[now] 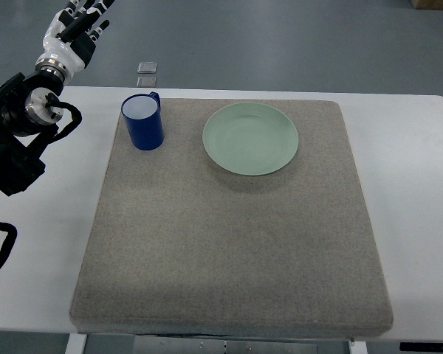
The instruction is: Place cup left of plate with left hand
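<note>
A blue cup [142, 122] with a white inside stands upright on the grey mat [229, 243], at the mat's far left corner. A pale green plate [250, 138] lies on the mat to the right of the cup, a short gap between them. My left hand [77, 28] is raised at the picture's top left, beyond the table's far edge, well away from the cup. Its fingers are relaxed and hold nothing. The left arm [18, 125] runs down the left edge.
The mat lies on a white table [406, 147]. A black cable [0, 247] loops at the left edge. Two small metal plates [147, 73] are set in the grey floor beyond the table.
</note>
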`<state>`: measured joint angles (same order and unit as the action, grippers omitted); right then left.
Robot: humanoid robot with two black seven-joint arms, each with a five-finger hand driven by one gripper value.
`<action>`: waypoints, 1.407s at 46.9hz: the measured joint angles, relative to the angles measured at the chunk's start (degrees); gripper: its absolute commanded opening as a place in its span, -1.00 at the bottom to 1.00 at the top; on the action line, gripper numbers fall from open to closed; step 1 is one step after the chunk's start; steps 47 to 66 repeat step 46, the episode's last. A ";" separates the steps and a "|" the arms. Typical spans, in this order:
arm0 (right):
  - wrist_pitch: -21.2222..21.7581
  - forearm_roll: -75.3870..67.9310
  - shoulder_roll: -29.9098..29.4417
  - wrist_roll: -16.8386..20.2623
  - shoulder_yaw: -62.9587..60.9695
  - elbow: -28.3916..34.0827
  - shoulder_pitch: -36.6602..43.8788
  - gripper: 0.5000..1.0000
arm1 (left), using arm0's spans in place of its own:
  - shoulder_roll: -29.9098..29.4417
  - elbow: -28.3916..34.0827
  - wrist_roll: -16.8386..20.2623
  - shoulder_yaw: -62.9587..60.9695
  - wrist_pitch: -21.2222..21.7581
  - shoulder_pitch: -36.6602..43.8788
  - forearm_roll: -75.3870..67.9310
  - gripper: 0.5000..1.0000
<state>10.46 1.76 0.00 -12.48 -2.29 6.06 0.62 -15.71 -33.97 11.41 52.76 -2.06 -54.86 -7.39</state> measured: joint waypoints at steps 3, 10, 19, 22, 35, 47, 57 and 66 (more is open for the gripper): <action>0.00 0.00 0.00 0.00 0.00 0.00 0.00 0.73 | -0.02 0.03 0.02 0.01 -0.28 0.04 0.17 0.98; 0.00 0.00 0.00 0.00 0.00 0.00 0.00 0.73 | -0.03 -0.02 0.74 -0.10 -0.67 0.38 -0.18 0.99; 0.00 0.00 0.00 0.00 0.00 0.00 0.00 0.73 | 0.55 -0.07 0.96 -0.19 -3.64 0.71 -0.71 0.99; 0.00 0.00 0.00 0.00 0.00 0.00 0.00 0.73 | 0.73 0.09 0.98 -0.19 -4.53 0.78 -0.78 0.99; 0.00 0.00 0.00 0.00 0.00 0.00 0.00 0.73 | 1.10 2.27 0.99 -0.12 -6.28 0.79 -0.73 0.99; 0.03 -0.06 0.00 0.00 -0.04 0.02 0.00 0.73 | 0.85 4.26 0.99 -0.16 -7.08 0.65 -0.66 0.99; 0.03 -0.06 0.00 0.00 -0.04 0.02 0.00 0.73 | 0.85 4.26 0.99 -0.16 -7.08 0.65 -0.66 0.99; 0.03 -0.06 0.00 0.00 -0.04 0.02 0.00 0.73 | 0.85 4.26 0.99 -0.16 -7.08 0.65 -0.66 0.99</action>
